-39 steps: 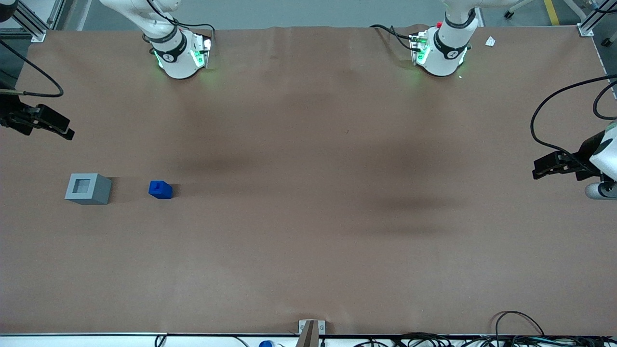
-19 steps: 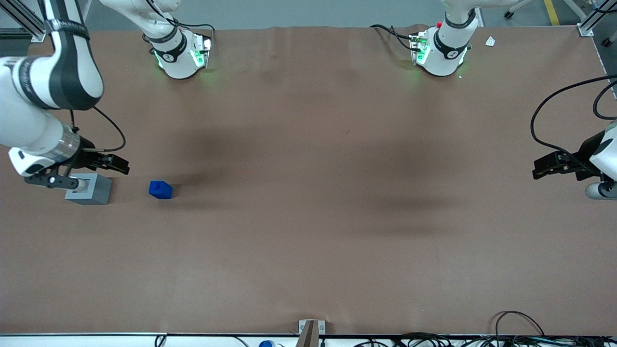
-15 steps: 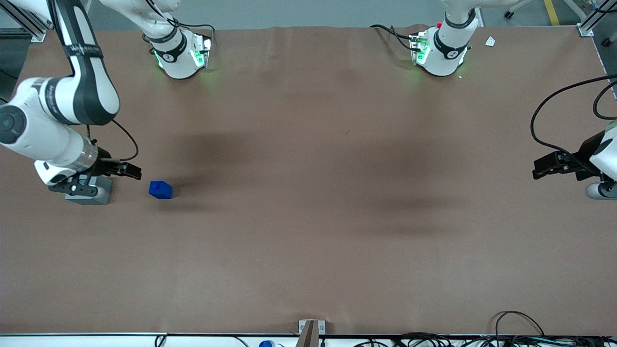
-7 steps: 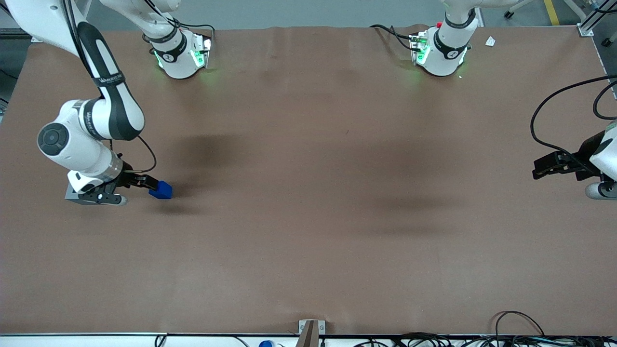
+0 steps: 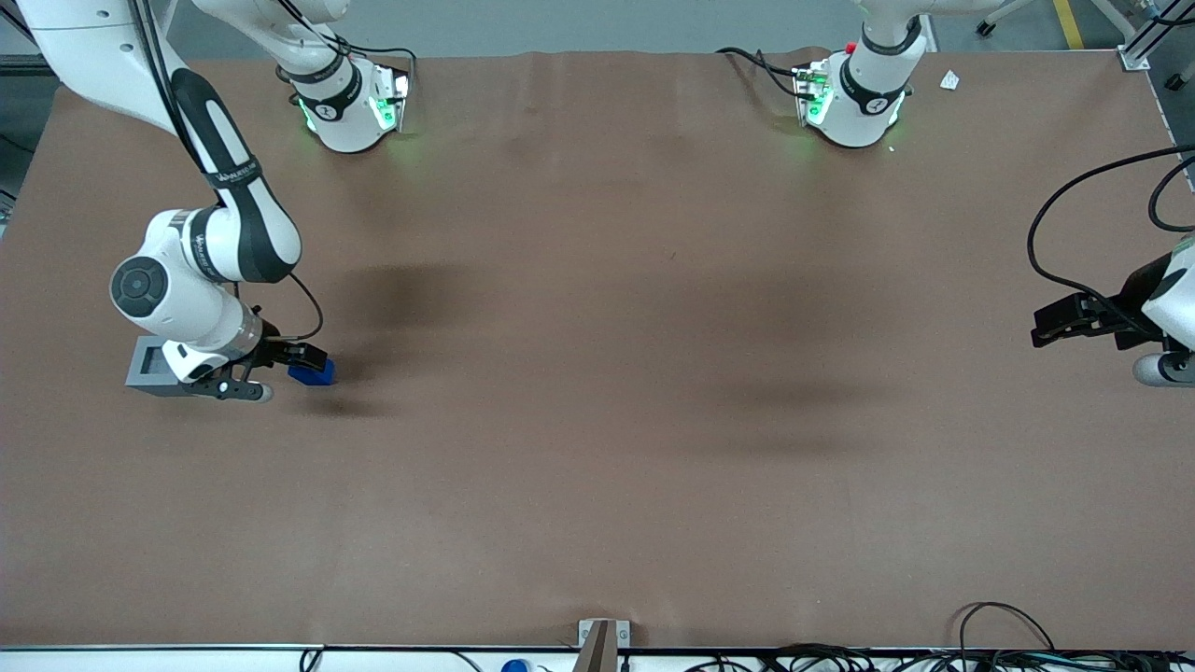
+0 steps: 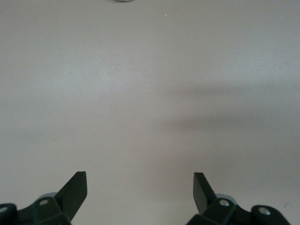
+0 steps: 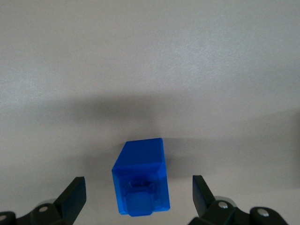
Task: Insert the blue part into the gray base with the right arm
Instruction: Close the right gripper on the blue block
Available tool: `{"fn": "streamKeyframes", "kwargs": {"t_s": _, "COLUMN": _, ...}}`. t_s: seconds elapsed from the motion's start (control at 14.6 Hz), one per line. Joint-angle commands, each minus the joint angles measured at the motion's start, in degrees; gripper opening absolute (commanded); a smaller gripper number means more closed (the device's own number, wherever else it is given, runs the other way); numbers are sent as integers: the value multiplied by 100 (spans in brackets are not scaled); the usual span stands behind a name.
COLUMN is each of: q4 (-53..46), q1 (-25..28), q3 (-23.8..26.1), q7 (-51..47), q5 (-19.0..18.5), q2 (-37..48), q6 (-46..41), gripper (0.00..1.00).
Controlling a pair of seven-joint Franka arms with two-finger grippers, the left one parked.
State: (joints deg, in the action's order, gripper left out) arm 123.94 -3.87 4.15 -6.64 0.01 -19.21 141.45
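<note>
One blue part (image 7: 140,180) and one gray base (image 5: 149,366) sit at the left of the front view, close together. The right arm's gripper (image 5: 313,358) hangs spread wide over the blue part, fingers (image 7: 75,194) straddling it, apparently lined up for a grasp.

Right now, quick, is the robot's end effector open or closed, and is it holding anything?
Right end effector: open, holding nothing; its fingers straddle the blue part on the table, beside the gray base.
</note>
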Motion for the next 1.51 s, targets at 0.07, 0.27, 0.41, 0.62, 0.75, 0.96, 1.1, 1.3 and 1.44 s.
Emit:
{"fn": "streamKeyframes", "kwargs": {"t_s": 0.07, "q4": 104, "q1": 53, "q3": -11, "q7": -83, "q5": 70, "q2": 14, "q6": 93, "gripper": 100}}
{"fn": "streamKeyframes", "kwargs": {"t_s": 0.27, "q4": 95, "q1": 96, "q3": -11, "q7": -66, "q5": 70, "q2": -48, "q6": 102, "gripper": 100}}
{"fn": "streamKeyframes", "kwargs": {"t_s": 0.41, "q4": 95, "q1": 114, "q3": -11, "q7": -66, "q5": 70, "q2": -39, "q6": 75, "gripper": 100}}
{"fn": "streamKeyframes", "kwargs": {"t_s": 0.62, "q4": 95, "q1": 114, "q3": -11, "q7": -66, "q5": 70, "q2": -39, "q6": 32, "gripper": 92}}
{"fn": "streamKeyframes", "kwargs": {"t_s": 0.75, "q4": 86, "q1": 114, "q3": -11, "q7": -66, "q5": 70, "q2": -39, "q6": 32, "gripper": 87}}
{"fn": "streamKeyframes", "kwargs": {"t_s": 0.96, "q4": 77, "q1": 71, "q3": -11, "q7": -48, "q5": 61, "q2": -48, "q6": 40, "gripper": 87}}
{"fn": "streamKeyframes", "kwargs": {"t_s": 1.1, "q4": 77, "q1": 18, "q3": -19, "q7": -48, "q5": 61, "q2": -48, "q6": 49, "gripper": 81}}
{"fn": "streamKeyframes", "kwargs": {"t_s": 1.3, "q4": 69, "q1": 18, "q3": -11, "q7": -74, "q5": 61, "q2": -48, "q6": 14, "gripper": 61}}
{"fn": "streamKeyframes", "kwargs": {"t_s": 1.44, "q4": 69, "q1": 18, "q3": -11, "q7": -75, "q5": 70, "q2": -74, "q6": 14, "gripper": 54}}
